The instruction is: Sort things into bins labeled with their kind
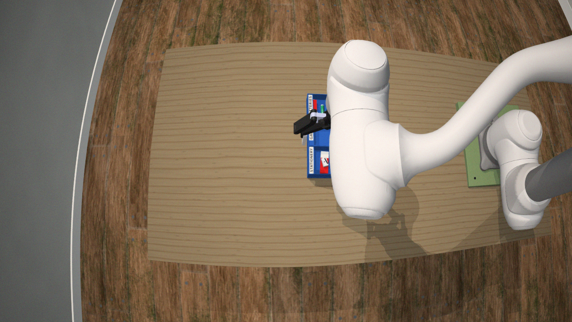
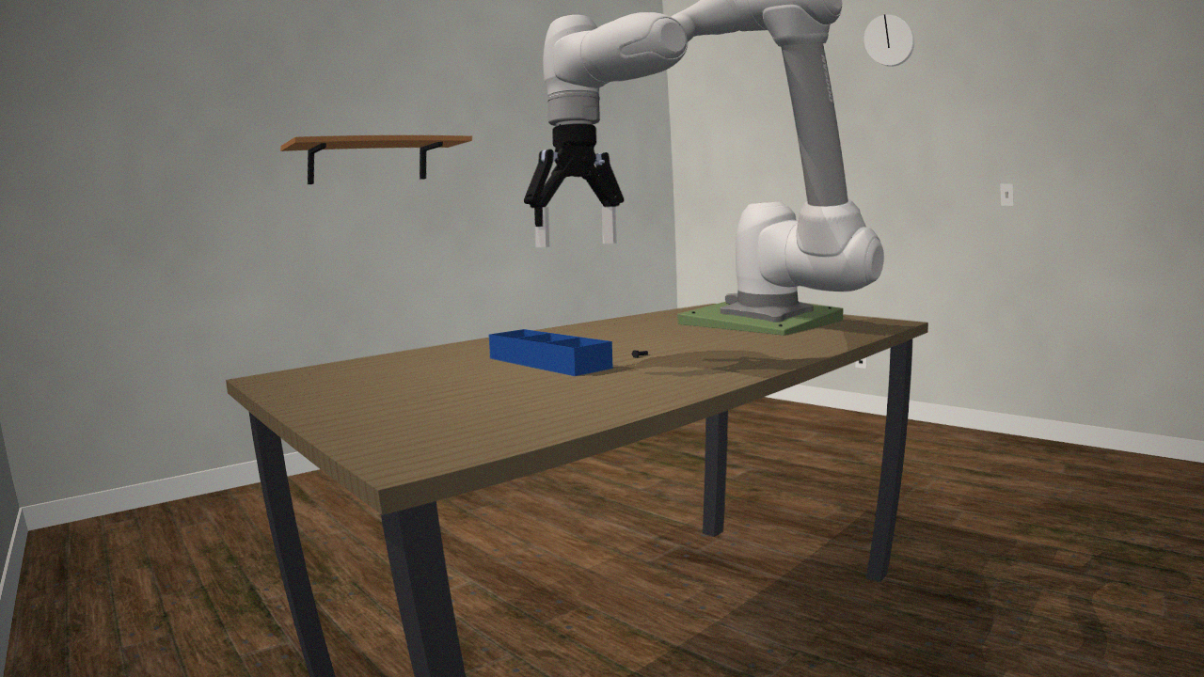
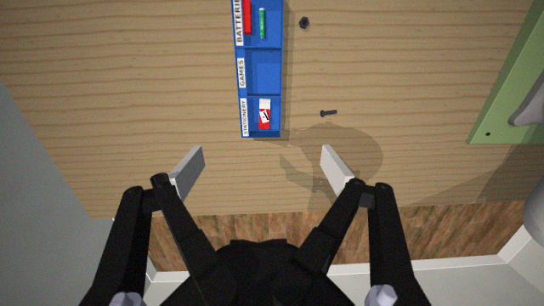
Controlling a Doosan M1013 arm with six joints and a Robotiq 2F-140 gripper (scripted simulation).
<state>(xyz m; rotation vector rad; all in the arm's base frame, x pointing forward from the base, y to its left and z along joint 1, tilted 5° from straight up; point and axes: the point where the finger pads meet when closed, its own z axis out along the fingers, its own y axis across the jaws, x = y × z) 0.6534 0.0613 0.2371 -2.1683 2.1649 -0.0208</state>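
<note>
A blue three-part bin (image 1: pixel 320 176) (image 2: pixel 538 354) (image 3: pixel 267 76) stands on the table, labelled BATTERIES, GAMES and STATIONERY. BATTERIES holds a red block-like thing (image 1: pixel 314 104) (image 3: pixel 247 17) and a green cylinder (image 1: pixel 322 108) (image 3: pixel 262 23). GAMES shows empty in the wrist view. STATIONERY holds a red and white eraser (image 1: pixel 323 168) (image 3: pixel 264 103) with a small pale, dark-striped piece (image 1: pixel 325 161) (image 3: pixel 264 116) on it, perhaps a sharpener. A dark bolt (image 2: pixel 640 354) (image 3: pixel 328 113) and a dark nut (image 3: pixel 303 22) lie on the table. My gripper (image 2: pixel 575 240) (image 3: pixel 263 155) is open and empty, high above the bin.
The arm's green base plate (image 1: pixel 481 180) (image 2: pixel 723 322) (image 3: pixel 484 127) is at the robot's end of the table (image 1: pixel 224 160) (image 2: pixel 403 403) (image 3: pixel 127 106). The arm hides part of the bin and table in the top view. A wall shelf (image 2: pixel 378 141) is behind.
</note>
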